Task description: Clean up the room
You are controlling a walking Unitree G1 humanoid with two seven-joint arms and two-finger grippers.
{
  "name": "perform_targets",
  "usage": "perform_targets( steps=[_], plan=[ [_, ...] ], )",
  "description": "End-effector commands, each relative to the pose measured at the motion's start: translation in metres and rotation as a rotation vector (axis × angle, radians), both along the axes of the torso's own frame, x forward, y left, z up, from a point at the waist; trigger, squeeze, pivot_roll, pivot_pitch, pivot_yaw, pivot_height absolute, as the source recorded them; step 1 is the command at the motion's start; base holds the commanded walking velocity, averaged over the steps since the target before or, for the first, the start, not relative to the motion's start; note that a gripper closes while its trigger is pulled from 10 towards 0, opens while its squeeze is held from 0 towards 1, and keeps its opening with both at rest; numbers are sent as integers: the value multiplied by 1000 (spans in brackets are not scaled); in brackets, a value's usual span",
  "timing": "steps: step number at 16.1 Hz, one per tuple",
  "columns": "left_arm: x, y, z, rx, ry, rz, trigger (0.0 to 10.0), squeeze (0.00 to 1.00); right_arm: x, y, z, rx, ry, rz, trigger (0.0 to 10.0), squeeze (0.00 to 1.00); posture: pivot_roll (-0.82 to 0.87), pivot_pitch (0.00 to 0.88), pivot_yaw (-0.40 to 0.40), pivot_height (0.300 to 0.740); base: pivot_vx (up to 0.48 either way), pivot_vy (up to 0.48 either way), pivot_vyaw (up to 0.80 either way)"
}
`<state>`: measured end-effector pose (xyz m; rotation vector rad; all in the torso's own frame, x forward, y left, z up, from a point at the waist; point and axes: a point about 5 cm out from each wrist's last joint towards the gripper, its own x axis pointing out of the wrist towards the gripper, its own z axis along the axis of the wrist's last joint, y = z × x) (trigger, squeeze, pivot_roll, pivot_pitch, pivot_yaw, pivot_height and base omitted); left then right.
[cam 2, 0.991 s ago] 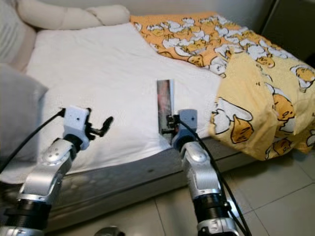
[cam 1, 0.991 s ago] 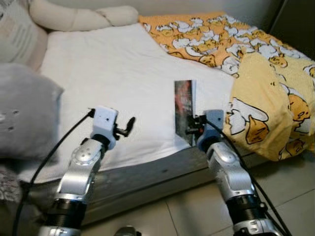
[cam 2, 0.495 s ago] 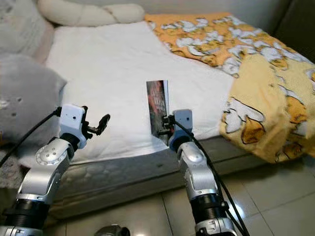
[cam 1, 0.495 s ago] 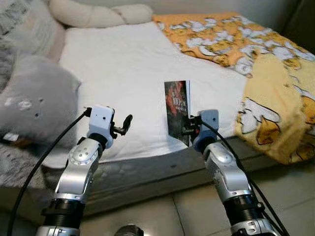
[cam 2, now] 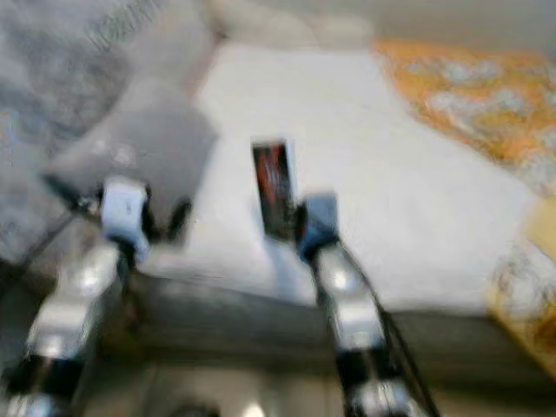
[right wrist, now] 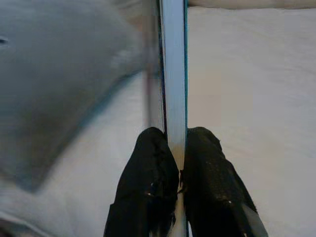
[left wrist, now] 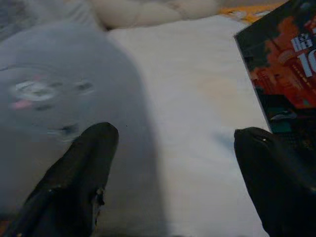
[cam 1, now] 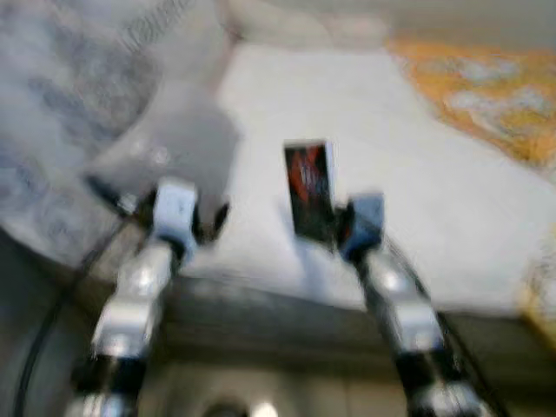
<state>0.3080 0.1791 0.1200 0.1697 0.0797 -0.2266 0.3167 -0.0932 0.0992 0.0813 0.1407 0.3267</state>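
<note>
The head views are blurred, yet they show the right tool (cam 1: 334, 233) holding a book (cam 1: 309, 188) upright above the near edge of the bed (cam 1: 417, 191). The right wrist view shows its two fingers (right wrist: 150, 182) pinched on the book's thin edge. The left wrist view shows the left tool (left wrist: 173, 177) spread wide and empty, a grey cushion (left wrist: 54, 103) beyond it and the book's red and dark cover.
</note>
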Motion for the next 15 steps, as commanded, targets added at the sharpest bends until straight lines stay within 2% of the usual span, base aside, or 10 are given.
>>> perform_targets(
  steps=[1, 3, 8, 13, 15],
  plan=[
    [2, -6, 2, 0, -7, -14, 10000, 0, 2, -9, 9, -1, -48, -21, 10000, 0, 150, 0, -8, 740, 349, 0, 800],
    [2, -6, 2, 0, -8, -17, 10000, 0, 2, -9, 9, -4, -49, -21, 10000, 0, 150, 0, -8, 740, 347, 0, 800],
    [2, -10, 4, -3, -20, -42, 10000, 0, 3, -11, 8, 14, -43, -40, 10000, 0, 150, 0, -8, 740, 347, 0, 0],
    [-4, -24, 10, -21, -43, -167, 10000, 0, 4, -16, 10, 29, -40, -51, 10000, 0, 156, 0, -11, 740, 274, 0, 0],
    [-10, -26, 13, 28, -45, -237, 10000, 0, 2, -24, 10, 36, -21, -76, 10000, 0, 159, 0, -18, 740, 0, 0, 0]
  ],
)
